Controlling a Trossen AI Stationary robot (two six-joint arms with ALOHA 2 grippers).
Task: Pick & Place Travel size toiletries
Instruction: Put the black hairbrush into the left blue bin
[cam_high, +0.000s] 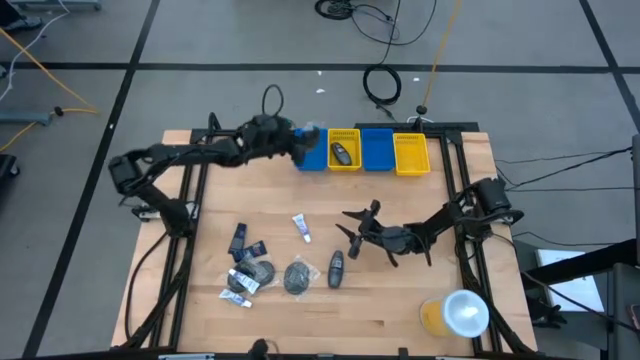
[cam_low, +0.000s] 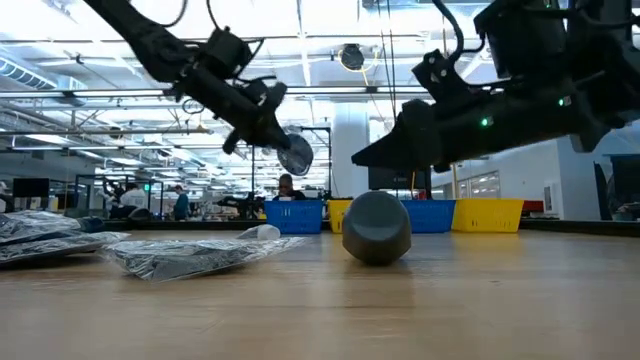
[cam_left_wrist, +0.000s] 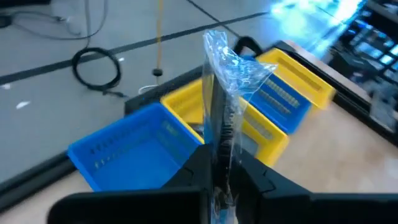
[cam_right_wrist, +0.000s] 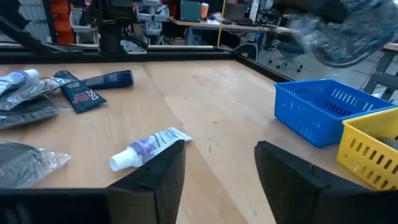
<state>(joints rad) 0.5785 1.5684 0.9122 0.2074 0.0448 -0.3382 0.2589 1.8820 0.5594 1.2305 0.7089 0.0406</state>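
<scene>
Your left gripper (cam_high: 300, 143) was clenched on a clear-wrapped dark piece (cam_left_wrist: 219, 99), holding it in the air above the leftmost blue bin (cam_high: 313, 152) at the far edge of the surface (cam_high: 420, 290). The other toiletries lay near the front: dark tubes (cam_high: 243, 243), wrapped round pieces (cam_high: 297, 275), three small white tubes (cam_high: 301, 228) and a dark bottle (cam_high: 336, 268). Another dark item (cam_high: 343, 153) sat in the yellow bin (cam_high: 344, 165). Your right gripper (cam_high: 357, 228) hung released, holding nothing, just beside the dark bottle.

4 bins (cam_high: 376, 150), blue and yellow alternating, line the table's far edge; a yellow cup (cam_high: 455, 315) stands near.
</scene>
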